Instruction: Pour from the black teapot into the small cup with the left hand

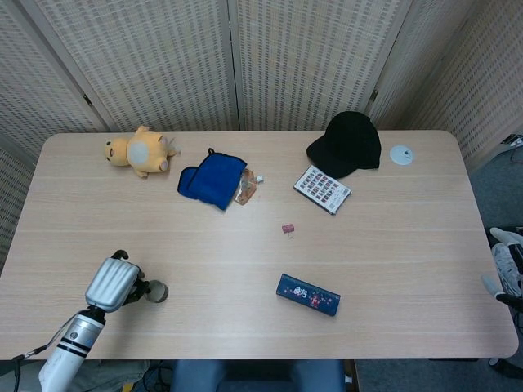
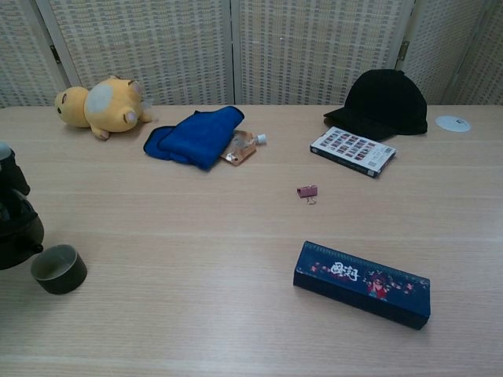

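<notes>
The black teapot (image 2: 17, 236) is at the table's front left, held in my left hand (image 1: 113, 282), whose silver back covers most of the pot in the head view. Only the pot's dark edge (image 1: 137, 287) shows there, leaning toward the small cup. The small cup (image 2: 59, 269) is a dark, round, open cup standing just right of the teapot, and the pot's spout side almost touches its rim (image 1: 156, 291). In the chest view the hand is cut off by the left edge. My right hand (image 1: 507, 265) hangs off the table's right edge; how its fingers lie is unclear.
A dark blue patterned box (image 1: 307, 295) lies front centre and a small pink clip (image 1: 288, 230) mid-table. Further back are a yellow plush toy (image 1: 137, 152), a blue cloth (image 1: 212, 180), a small pouch (image 1: 246, 190), a flat card box (image 1: 322, 189), a black cap (image 1: 347, 144) and a white disc (image 1: 401, 154).
</notes>
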Controlling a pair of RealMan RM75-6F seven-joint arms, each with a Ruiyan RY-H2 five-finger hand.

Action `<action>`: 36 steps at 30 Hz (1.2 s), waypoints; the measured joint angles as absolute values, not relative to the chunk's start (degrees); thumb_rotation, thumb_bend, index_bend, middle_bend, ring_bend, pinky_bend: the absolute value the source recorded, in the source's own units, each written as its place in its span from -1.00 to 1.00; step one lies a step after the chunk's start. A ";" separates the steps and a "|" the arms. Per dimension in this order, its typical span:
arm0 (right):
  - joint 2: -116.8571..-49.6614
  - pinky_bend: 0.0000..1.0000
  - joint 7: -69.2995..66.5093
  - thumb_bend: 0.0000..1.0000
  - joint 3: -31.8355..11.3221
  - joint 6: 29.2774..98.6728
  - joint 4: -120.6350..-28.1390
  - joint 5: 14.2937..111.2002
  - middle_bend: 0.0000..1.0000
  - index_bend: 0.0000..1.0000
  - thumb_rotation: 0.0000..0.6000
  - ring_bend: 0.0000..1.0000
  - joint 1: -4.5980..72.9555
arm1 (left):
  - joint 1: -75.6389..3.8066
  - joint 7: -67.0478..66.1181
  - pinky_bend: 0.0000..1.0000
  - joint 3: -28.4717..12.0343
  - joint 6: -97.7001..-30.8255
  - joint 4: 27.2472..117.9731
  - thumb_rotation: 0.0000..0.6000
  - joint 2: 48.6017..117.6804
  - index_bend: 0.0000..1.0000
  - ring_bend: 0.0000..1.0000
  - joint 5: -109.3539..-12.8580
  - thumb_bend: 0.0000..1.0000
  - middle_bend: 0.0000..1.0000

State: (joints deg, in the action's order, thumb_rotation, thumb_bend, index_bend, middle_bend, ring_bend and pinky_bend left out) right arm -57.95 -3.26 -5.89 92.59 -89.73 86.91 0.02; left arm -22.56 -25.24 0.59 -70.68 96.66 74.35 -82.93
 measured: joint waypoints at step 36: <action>-58.19 -0.66 -3.78 -0.68 -5.90 92.60 -89.25 86.54 -0.44 -0.52 1.00 -0.66 -0.27 | -21.77 -32.02 -0.38 1.40 -74.61 89.70 1.00 78.25 0.95 0.92 -92.07 -0.18 1.00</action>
State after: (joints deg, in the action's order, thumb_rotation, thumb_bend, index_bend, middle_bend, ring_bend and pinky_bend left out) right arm -58.19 -3.78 -5.90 92.60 -89.25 86.54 -0.27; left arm -21.77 -32.02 1.40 -74.61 89.70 78.25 -92.07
